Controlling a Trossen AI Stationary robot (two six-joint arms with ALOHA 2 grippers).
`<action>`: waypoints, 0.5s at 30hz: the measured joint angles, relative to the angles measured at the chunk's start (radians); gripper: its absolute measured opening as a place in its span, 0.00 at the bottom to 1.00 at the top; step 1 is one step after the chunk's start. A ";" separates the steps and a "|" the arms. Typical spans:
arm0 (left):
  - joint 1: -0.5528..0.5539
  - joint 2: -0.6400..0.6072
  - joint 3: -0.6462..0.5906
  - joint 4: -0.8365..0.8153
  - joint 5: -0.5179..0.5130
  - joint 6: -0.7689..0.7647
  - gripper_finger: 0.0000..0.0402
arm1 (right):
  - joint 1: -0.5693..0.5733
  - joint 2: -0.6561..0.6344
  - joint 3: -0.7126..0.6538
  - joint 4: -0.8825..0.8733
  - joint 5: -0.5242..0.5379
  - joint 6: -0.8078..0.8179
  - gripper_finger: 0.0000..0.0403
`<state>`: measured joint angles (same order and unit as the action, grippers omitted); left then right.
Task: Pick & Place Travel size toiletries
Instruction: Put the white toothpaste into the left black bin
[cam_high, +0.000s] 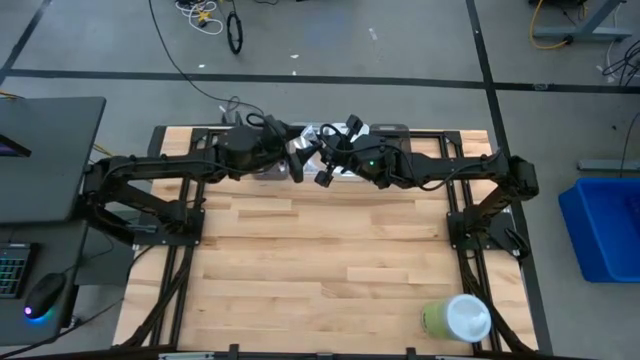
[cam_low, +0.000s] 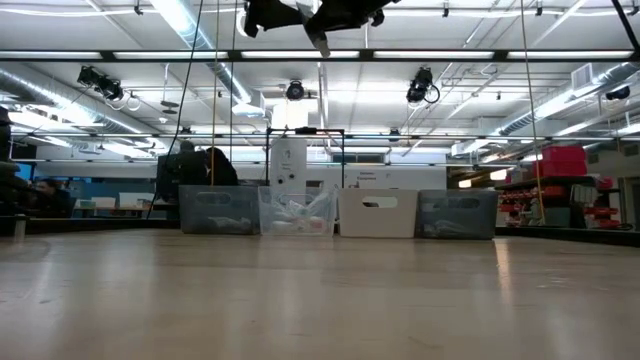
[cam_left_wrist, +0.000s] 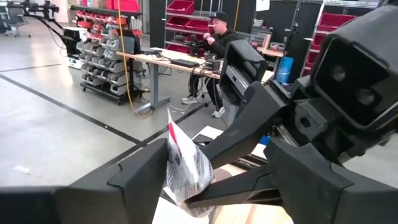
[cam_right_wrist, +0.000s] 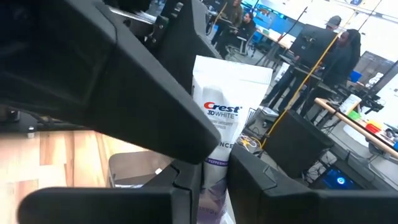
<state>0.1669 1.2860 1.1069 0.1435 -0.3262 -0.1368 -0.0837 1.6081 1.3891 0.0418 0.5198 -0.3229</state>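
Right wrist view shows the toothpaste tube (cam_right_wrist: 227, 134) clamped between the right gripper (cam_right_wrist: 214, 180) jaws; the left gripper (cam_left_wrist: 205, 186) jaws stand apart around it.

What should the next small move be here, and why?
Probably close the left gripper on the white Crest toothpaste tube: the right gripper holds it raised over the far edge of the wooden table, and the left's open fingers flank it.
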 joint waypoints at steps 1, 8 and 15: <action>0.000 0.000 0.000 -0.001 -0.002 0.000 0.68 | 0.000 0.000 0.000 0.000 0.000 0.000 0.17; 0.001 -0.001 0.000 -0.002 -0.011 0.017 0.49 | 0.001 0.000 0.000 0.000 0.003 0.000 0.16; 0.001 -0.009 0.000 -0.008 -0.030 0.020 0.32 | 0.001 0.000 0.000 0.003 0.000 0.000 0.16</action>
<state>0.1677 1.2774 1.1069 0.1354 -0.3566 -0.1164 -0.0830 1.6081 1.3891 0.0449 0.5201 -0.3229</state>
